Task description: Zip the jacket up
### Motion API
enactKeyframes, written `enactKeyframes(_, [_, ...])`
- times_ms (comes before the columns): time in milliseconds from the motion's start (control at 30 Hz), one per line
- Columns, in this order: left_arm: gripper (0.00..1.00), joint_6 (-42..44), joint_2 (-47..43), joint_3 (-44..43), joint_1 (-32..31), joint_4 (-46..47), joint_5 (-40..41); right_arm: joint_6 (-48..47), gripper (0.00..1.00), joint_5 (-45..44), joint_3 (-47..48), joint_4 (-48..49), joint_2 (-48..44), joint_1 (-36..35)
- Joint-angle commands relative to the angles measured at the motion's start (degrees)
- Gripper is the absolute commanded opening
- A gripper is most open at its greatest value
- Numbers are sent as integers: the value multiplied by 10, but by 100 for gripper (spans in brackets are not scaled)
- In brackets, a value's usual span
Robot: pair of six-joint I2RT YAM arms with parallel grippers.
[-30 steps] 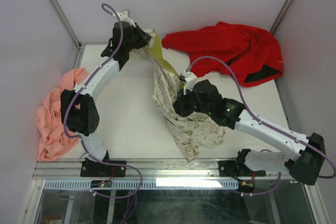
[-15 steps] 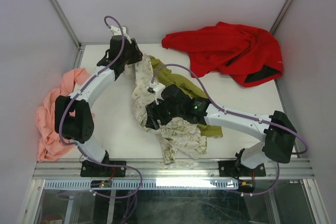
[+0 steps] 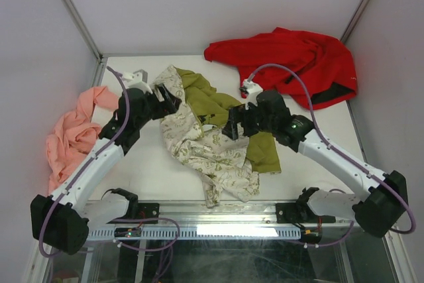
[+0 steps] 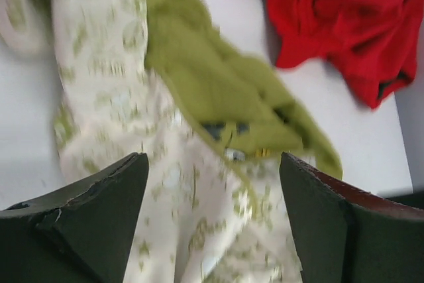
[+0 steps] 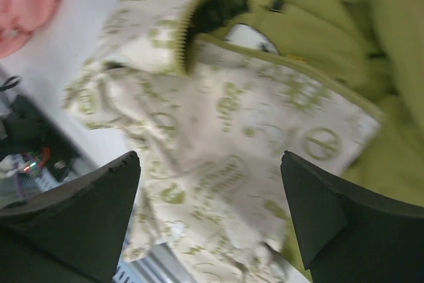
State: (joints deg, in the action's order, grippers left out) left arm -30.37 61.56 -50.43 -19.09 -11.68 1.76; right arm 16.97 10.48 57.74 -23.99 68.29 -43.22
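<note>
While both arms reach in over it, the white table point(image 3: 152, 164) carries three garments, and you can take them by size. The plain red garment point(image 3: 285, 61) is heaped in the far right corner. The jacket point(image 3: 212, 150) sprawls across the middle, crumpled and unzipped. Its cream, olive-printed outer cloth runs from the far left down to the near edge of the table, and its olive-green lining is laid bare on the right side. The salmon-pink garment point(image 3: 69, 137) is bunched along the left edge, well apart from the jacket. Your left arm bends in from the near left corner and ends over the far left part of the jacket. Your right arm comes from the near right corner and ends over the line where printed cloth meets olive lining, near the red garment's edge. From the left wrist, the left gripper point(image 4: 213, 158) has its fingers spread wide with nothing between them. It hangs above the cloth, with the printed panel and the olive lining showing in the gap. From the right wrist, the right gripper point(image 5: 209, 157) is likewise spread wide and holds nothing, and printed fabric fills the space under it. A run of olive zipper teeth point(image 5: 183, 44) shows along a folded edge far of those fingers, beside a small white patch point(image 5: 248, 36) on the lining. A small pale piece point(image 4: 232, 155) sits at the lining's edge in the left wrist view, too blurred to identify.
</note>
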Motion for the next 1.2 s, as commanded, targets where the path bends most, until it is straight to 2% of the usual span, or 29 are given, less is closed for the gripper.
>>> enactKeyframes(0, [82,-76,-62,95,-34,-51,-50,-20,92,-12,-57,-1,-35,104])
enactKeyframes(233, [88,-164,-134,194,-90,-60,-78,-21,99,42,-102,49,19,244])
enactKeyframes(367, [89,-171,-111,216,-91,-55,-82,4,99,20,-120,93,54,285])
enactKeyframes(500, [88,-162,-61,219,-91,-37,-68,7,100,31,-125,117,110,295])
enactKeyframes(600, [82,-153,-18,219,-90,-18,-37,9,98,36,-133,129,143,295])
enactKeyframes(667, [73,-144,14,211,-87,-6,-18,14,95,54,-143,142,153,295])
enactKeyframes(833, [40,-84,101,141,-59,-1,37,19,70,85,-163,155,156,295])
enactKeyframes(967, [16,-30,187,46,-22,-15,71,24,37,105,-176,155,133,294])
enactKeyframes(1067, [8,-3,264,-30,8,-21,90,30,14,113,-185,149,100,287])
enactKeyframes(1167, [6,44,331,-122,21,-32,131,37,3,113,-188,136,65,268])
